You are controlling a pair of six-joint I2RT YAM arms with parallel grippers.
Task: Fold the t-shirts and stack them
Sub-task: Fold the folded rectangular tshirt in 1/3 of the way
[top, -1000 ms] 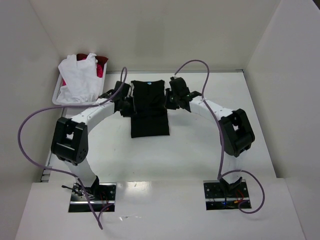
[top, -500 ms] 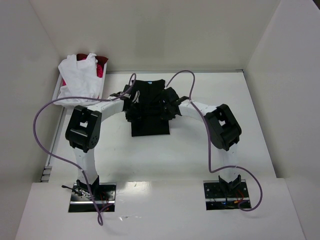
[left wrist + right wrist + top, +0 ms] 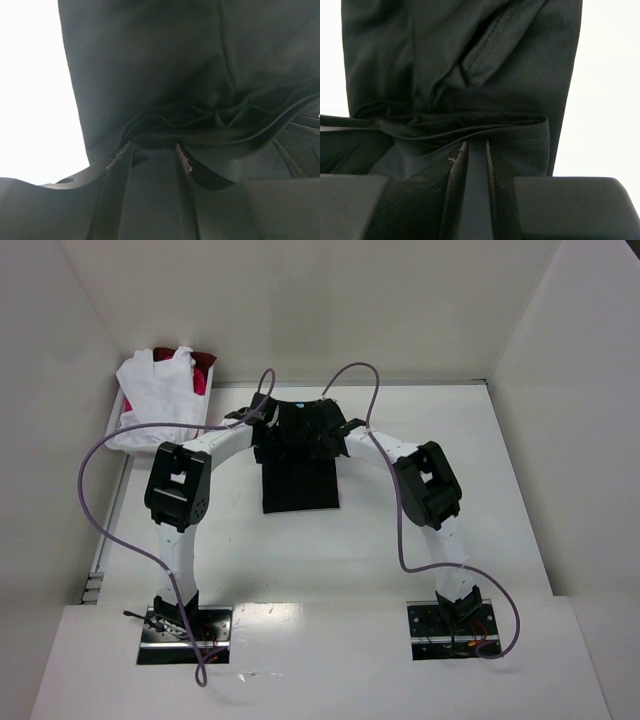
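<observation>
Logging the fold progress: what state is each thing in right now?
black t-shirt, a narrow strip, far end bunched
left end effector, part open at the black t-shirt
right end effector, slightly open at the black t-shirt
white t-shirt, crumpled over the basket
red t-shirt, unfolded, mostly hidden beneath white t-shirt

White table [image 3: 430, 530], pale panels [image 3: 560, 420] standing round three sides. We note one black t-shirt [image 3: 300, 485] lying directly on it, mid-table toward the far wall, folded to a narrow strip running near to far. Its near end is flat, its far end bunched. In the far left corner a white basket [image 3: 113, 430] sits against the left panel, with a white shirt [image 3: 155, 395] draped over it and red cloth [image 3: 203, 375] behind. The left base plate [image 3: 183, 633] and right base plate [image 3: 452, 630] sit at the near edge.
</observation>
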